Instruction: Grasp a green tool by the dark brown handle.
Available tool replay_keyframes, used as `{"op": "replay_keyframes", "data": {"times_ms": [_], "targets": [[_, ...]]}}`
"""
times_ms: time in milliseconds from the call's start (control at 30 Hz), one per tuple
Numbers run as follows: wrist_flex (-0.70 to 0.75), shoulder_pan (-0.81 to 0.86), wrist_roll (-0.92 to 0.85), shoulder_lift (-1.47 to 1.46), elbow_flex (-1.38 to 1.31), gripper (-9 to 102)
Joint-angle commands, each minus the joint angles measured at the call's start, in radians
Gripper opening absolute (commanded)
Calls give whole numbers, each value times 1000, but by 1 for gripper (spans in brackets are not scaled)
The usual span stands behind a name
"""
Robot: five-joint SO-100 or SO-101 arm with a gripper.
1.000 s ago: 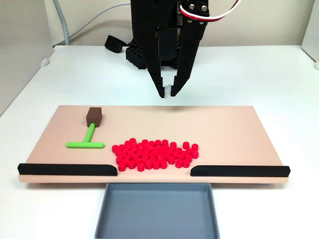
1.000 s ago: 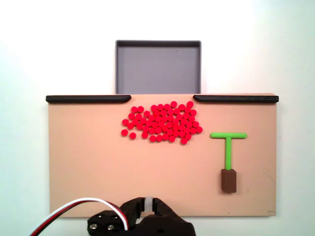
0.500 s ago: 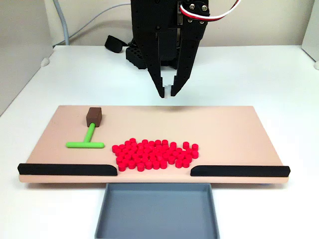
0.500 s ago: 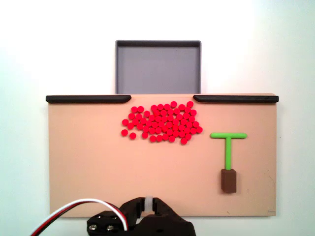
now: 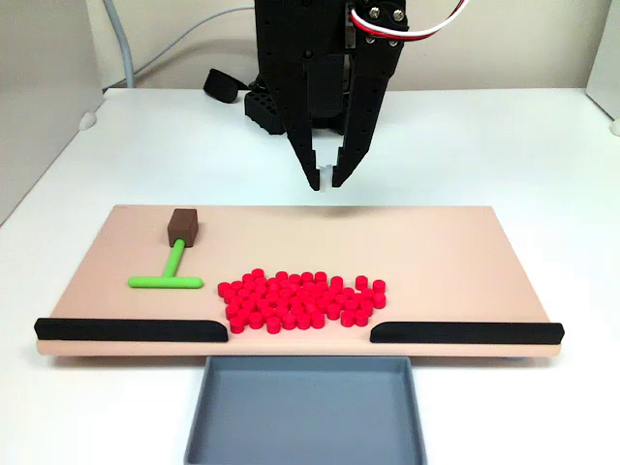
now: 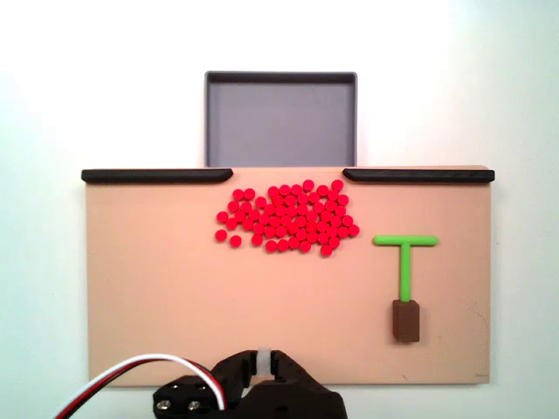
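Note:
The green tool [image 5: 174,262] lies flat on the left part of the tan board [image 5: 436,252]. Its crossbar faces the front and its dark brown handle [image 5: 183,227] points toward the back. From above, the green tool [image 6: 405,266] and the dark brown handle [image 6: 405,321] sit on the board's right side. My black gripper [image 5: 325,178] hangs point-down over the board's rear edge near the middle, well to the right of the handle in that fixed view. Its fingers stand close together, shut on nothing. From above, the gripper [image 6: 265,360] shows at the bottom edge.
Several small red cylinders [image 5: 300,298] are heaped in the board's middle front. Two long black strips [image 5: 126,329] [image 5: 465,332] line the front edge, with a gap between them. A grey tray [image 5: 305,417] sits beyond that gap. White table surrounds the board.

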Motion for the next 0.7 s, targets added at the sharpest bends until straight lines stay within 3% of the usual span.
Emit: {"op": "replay_keyframes", "data": {"times_ms": [0,500,667], "targets": [[-2,17,-14,23,-32,0],[5,86,-8,41,-103,0],[48,137,-103,40,-129,0]]}}
